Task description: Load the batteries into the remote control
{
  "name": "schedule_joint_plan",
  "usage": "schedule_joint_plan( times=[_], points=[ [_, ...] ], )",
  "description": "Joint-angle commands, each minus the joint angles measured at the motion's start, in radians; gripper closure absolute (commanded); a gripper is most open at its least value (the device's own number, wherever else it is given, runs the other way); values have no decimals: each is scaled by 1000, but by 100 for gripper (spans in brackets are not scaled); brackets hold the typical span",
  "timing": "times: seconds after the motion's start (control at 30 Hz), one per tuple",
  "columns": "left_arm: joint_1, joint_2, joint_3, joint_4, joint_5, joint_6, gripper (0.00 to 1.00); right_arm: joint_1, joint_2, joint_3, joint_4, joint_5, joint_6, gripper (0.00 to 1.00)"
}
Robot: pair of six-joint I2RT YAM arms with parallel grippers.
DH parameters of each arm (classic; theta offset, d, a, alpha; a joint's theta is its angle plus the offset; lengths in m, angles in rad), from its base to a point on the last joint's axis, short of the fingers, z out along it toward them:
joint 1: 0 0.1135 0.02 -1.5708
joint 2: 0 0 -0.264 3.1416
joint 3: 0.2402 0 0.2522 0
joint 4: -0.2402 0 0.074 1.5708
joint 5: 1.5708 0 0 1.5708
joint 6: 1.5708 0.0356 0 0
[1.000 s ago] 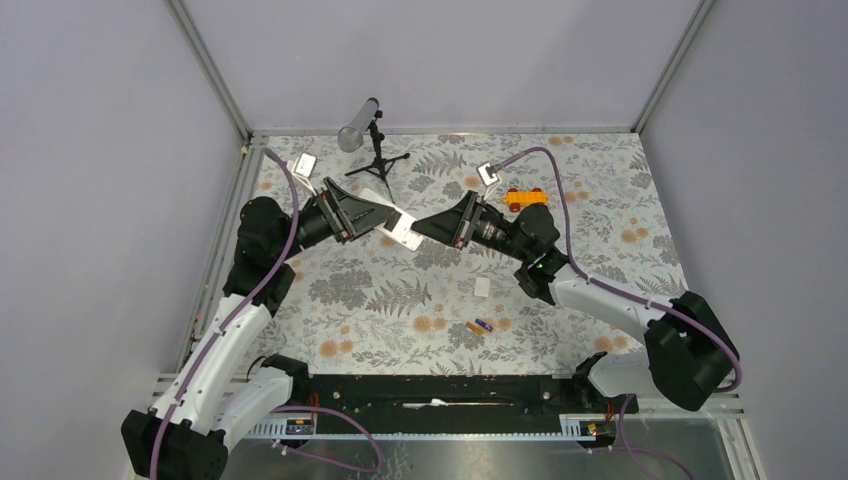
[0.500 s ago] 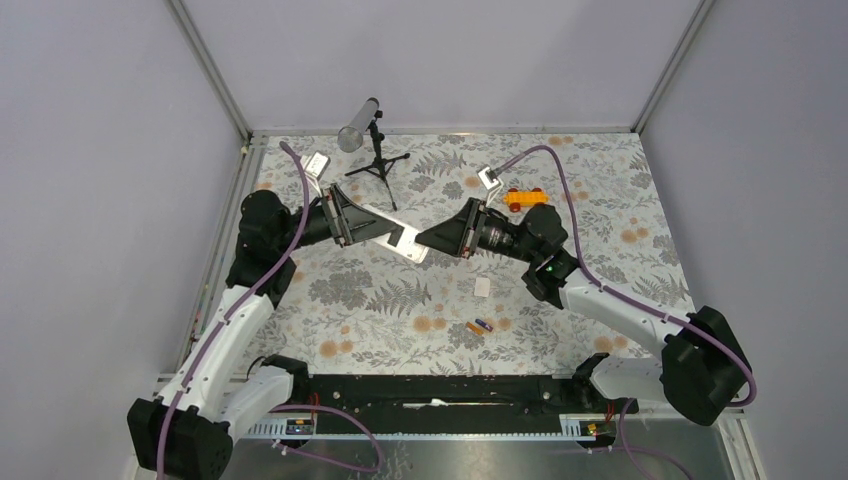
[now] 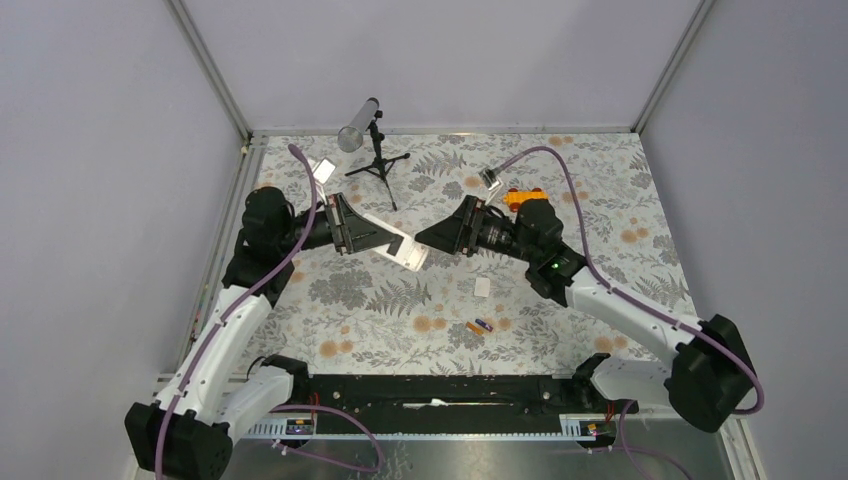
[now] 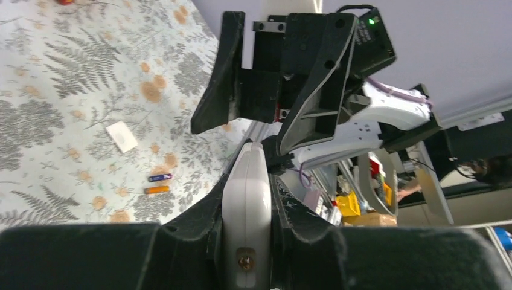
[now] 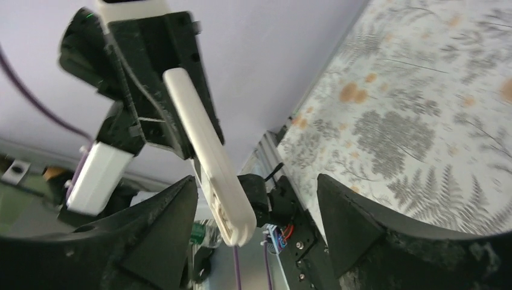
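Observation:
The remote control (image 3: pixel 398 247) hangs above the table, edge-on and white, with my left gripper (image 3: pixel 375 238) shut on it; in the left wrist view the remote control (image 4: pixel 246 205) is pinched between both pads. My right gripper (image 3: pixel 425 240) faces it, open. In the right wrist view the remote control (image 5: pixel 205 145) has its free end between my right gripper's (image 5: pixel 256 208) spread fingers, touching neither. The two batteries, one orange (image 3: pixel 473 327) and one blue-purple (image 3: pixel 485 324), lie side by side on the cloth at front centre, also seen as the orange (image 4: pixel 157 190) and blue-purple (image 4: pixel 160 177) ones.
A small white flat piece (image 3: pixel 482 287) lies on the cloth just behind the batteries. An orange toy car (image 3: pixel 525 196) sits behind my right wrist. A black tripod (image 3: pixel 378 160) with a grey tube stands at the back. Metal rails edge the floral cloth.
My left gripper has shut on the remote control. My right gripper has opened, let go of it and drawn back slightly to the right.

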Motion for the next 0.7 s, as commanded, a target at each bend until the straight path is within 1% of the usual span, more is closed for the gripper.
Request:
schedule_joint_plan(
  times=[0.0, 0.1, 0.17, 0.2, 0.23, 0.27, 0.3, 0.37, 0.4, 0.47, 0.67],
  points=[
    [9, -31, 69, -163, -137, 194, 100, -27, -130, 49, -306, 173, -73, 19],
    [13, -35, 75, -261, -250, 258, 100, -55, -197, 44, -518, 224, -139, 20],
    [13, -46, 68, -283, -296, 284, 100, -57, -214, 52, -699, 246, -225, 27],
    [13, -53, 62, -288, -314, 291, 100, -56, -216, 56, -776, 261, -264, 33],
    [13, -62, 55, -286, -329, 297, 100, -56, -214, 56, -848, 268, -307, 42],
    [13, -71, 49, -282, -342, 300, 100, -57, -208, 57, -899, 264, -349, 53],
    [13, -79, 43, -275, -353, 303, 100, -57, -200, 59, -950, 259, -383, 61],
    [13, -95, 25, -249, -361, 301, 100, -54, -175, 57, -1012, 232, -440, 68],
    [13, -98, 18, -235, -362, 299, 100, -50, -163, 56, -1029, 226, -458, 70],
    [13, -102, 8, -205, -359, 293, 100, -33, -140, 53, -1043, 227, -468, 70],
    [13, -110, 8, -183, -380, 291, 100, 28, -81, 28, -1059, 303, -388, 71]
  ],
)
